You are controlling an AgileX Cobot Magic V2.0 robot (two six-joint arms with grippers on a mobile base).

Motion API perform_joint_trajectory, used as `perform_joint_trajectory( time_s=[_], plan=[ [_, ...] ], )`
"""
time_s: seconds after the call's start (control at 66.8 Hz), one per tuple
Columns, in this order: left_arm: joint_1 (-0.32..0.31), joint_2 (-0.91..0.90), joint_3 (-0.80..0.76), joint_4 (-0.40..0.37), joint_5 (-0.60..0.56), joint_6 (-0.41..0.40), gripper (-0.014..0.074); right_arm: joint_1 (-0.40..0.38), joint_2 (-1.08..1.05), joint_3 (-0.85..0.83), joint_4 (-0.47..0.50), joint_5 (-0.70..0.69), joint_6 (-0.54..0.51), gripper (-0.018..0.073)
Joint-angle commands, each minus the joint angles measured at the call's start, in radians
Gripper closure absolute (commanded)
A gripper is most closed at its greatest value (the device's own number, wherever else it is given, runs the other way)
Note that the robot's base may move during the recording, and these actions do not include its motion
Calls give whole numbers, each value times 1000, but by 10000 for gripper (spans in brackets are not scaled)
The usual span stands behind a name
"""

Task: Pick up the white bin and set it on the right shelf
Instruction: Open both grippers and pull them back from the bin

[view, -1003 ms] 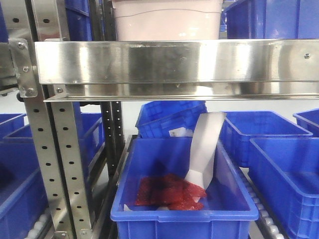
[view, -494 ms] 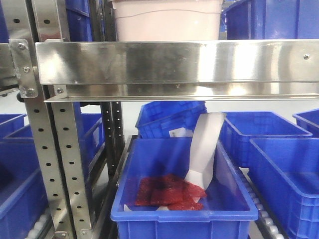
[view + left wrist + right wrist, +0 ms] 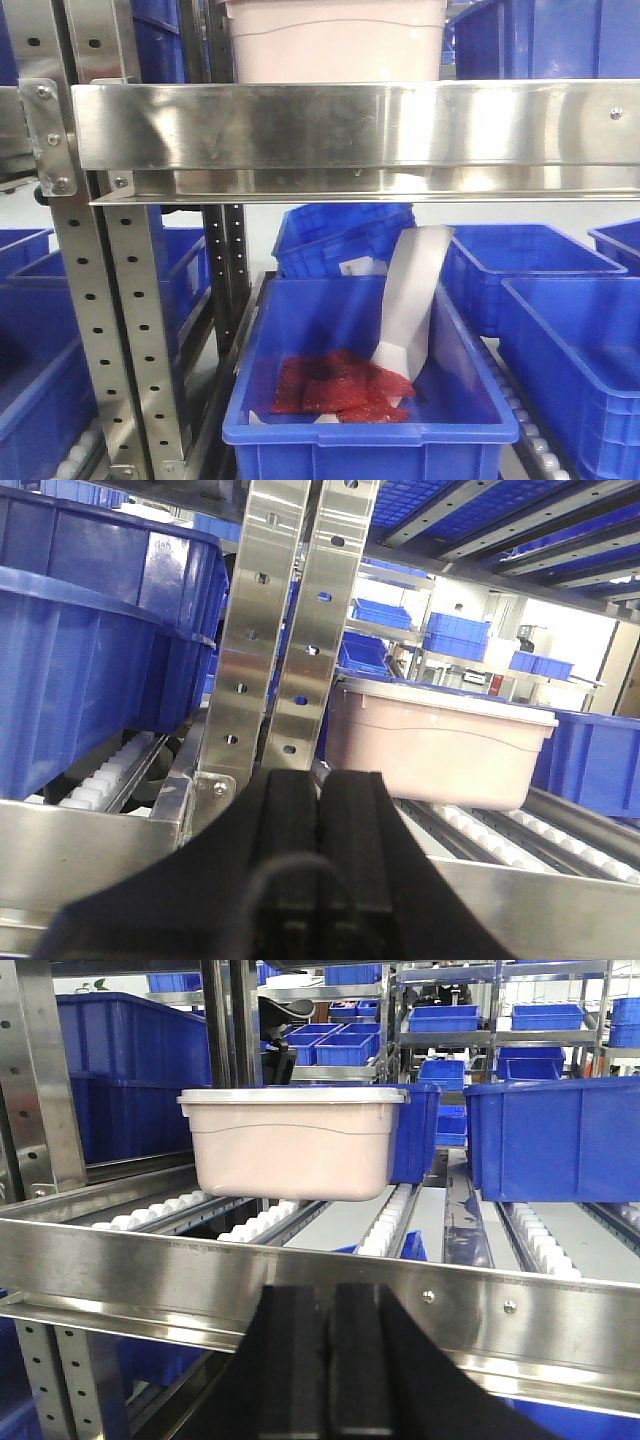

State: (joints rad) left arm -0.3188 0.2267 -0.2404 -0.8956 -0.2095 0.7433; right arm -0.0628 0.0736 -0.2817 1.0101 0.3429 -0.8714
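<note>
I see the white bin (image 3: 295, 1145) sitting on the roller tracks of the right shelf (image 3: 300, 1270), in the upper centre of the right wrist frame, behind the shiny front rail. The right gripper (image 3: 330, 1370) sits low at bottom centre, jaws pressed together on nothing, well short of the bin. The left gripper (image 3: 318, 855) is likewise clenched and empty (a perforated post (image 3: 290, 620) rises just behind it). Below the rail, a blue crate (image 3: 370, 400) holds red packets (image 3: 340, 385).

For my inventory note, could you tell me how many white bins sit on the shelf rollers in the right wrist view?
1: the white bin rests on the right shelf rollers, left of centre, among blue crates; others may be hidden.
</note>
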Motion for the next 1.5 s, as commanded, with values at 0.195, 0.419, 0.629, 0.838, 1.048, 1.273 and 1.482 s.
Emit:
perform_joint_trajectory(
  time_s=[0.195,0.419,0.629,0.838,1.048,1.273,1.482],
  plan=[
    [-8,8,-27,3,-51,0,715,0,11,-26,16,-40,-9,503],
    [-8,8,-27,3,-51,0,715,-1,11,-24,16,-41,-9,503],
    [-8,8,-27,3,-51,0,715,-1,0,23,-229,-136,120,503],
    [-8,8,-27,3,-51,0,715,-1,-105,129,-870,-169,845,503],
    [-8,8,-27,3,-51,0,715,-3,-102,279,-928,-407,954,503],
    [-8,8,-27,3,-51,0,715,-3,-103,310,-930,-355,885,503],
    [-8,8,-27,3,-51,0,715,-3,-103,310,-930,-394,885,503]
  ],
)
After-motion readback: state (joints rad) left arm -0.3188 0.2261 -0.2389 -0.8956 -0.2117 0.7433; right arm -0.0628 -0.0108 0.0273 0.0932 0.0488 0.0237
